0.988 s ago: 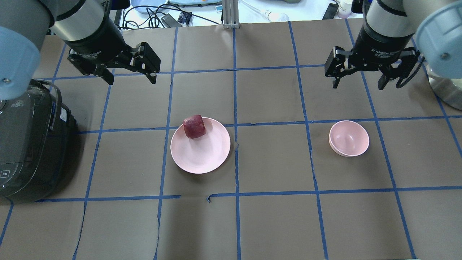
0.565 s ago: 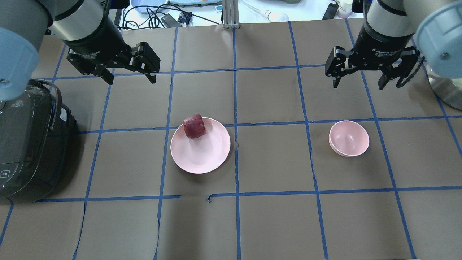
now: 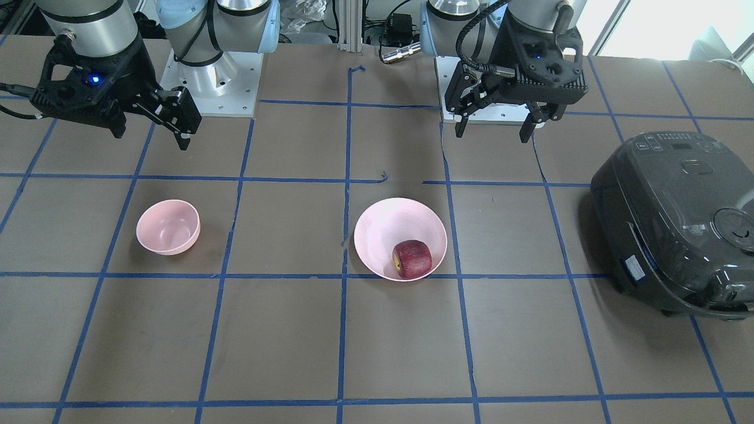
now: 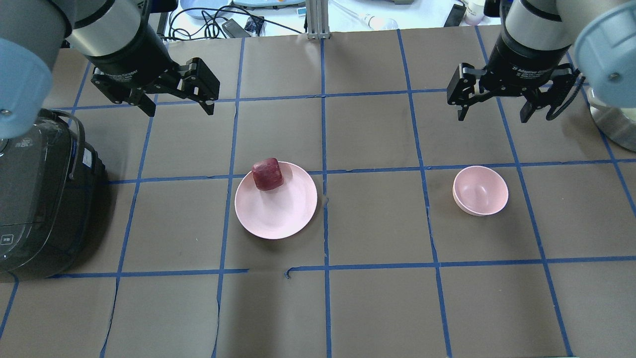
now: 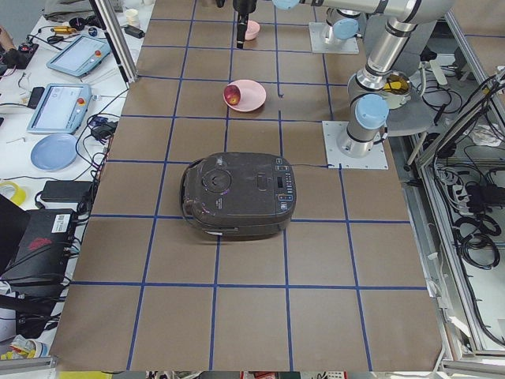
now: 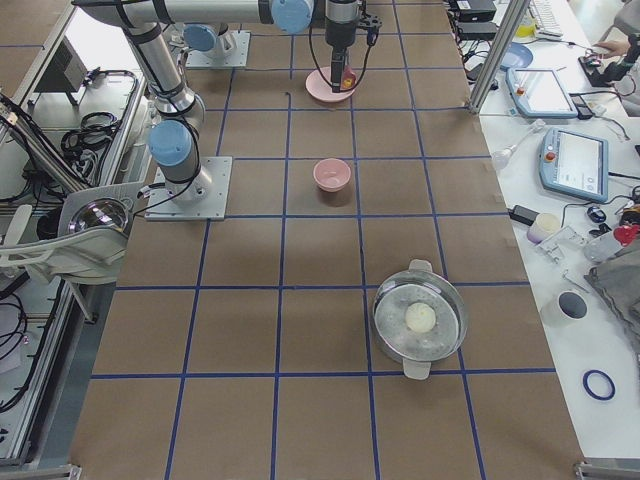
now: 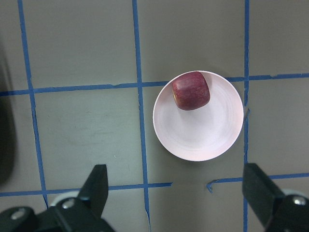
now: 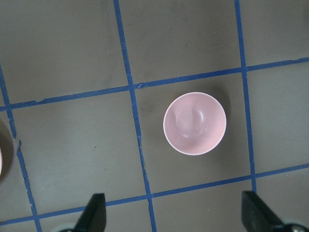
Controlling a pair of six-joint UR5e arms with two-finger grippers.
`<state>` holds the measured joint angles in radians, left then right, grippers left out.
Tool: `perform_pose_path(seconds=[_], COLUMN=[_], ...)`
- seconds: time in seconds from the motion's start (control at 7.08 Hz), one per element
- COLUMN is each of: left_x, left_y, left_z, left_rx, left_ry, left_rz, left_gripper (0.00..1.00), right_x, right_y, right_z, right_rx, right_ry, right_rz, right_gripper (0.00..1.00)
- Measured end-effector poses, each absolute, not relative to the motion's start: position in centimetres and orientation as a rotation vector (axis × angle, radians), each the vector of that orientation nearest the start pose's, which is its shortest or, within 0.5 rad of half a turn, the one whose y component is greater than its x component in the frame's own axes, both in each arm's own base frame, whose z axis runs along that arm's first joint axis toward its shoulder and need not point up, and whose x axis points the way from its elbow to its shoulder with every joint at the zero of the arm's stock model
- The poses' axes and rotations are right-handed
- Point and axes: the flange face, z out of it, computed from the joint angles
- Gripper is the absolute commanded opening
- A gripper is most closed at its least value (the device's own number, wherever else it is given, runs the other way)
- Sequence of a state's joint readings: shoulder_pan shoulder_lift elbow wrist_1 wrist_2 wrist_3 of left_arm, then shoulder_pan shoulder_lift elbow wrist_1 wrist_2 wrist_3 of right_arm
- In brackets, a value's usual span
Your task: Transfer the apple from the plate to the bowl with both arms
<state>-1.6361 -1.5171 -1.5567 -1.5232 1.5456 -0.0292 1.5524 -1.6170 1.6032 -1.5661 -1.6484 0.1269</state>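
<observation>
1. My desk [image 4: 377, 134] is brown, gridded with blue tape
2. The plate [image 4: 278, 219] sits near its middle, the bowl [image 4: 480, 191] well apart toward my right
3. A dark cooker [image 4: 35, 199] stands at my left end, a steel pot [image 6: 420, 318] at my right

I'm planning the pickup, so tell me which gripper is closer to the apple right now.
Left. The left gripper hangs open above the table, somewhat left of the apple on its plate. The right gripper hangs open far to the right, over by the bowl.

Bare table [image 4: 372, 219] spans from plate [image 4: 278, 216] to bowl [image 4: 480, 191]; a dark cooker [image 4: 39, 199] stands far left.
</observation>
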Motion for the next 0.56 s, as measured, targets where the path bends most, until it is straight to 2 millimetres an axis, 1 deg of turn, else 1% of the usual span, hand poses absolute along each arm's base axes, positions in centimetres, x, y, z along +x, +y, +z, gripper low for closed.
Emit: perform_pose_path(seconds=[0.56], left_x=[-16.78], left_y=[-46.71], left_z=[52.28], left_rx=[0.063], left_ry=[3.166], left_rz=[-0.171], left_gripper=[1.00], right_x=[12.42], right_y=[-47.62], right_z=[49.58], right_rx=[0.225], right_ry=[3.141], right_rz=[-0.034], right_gripper=[1.00])
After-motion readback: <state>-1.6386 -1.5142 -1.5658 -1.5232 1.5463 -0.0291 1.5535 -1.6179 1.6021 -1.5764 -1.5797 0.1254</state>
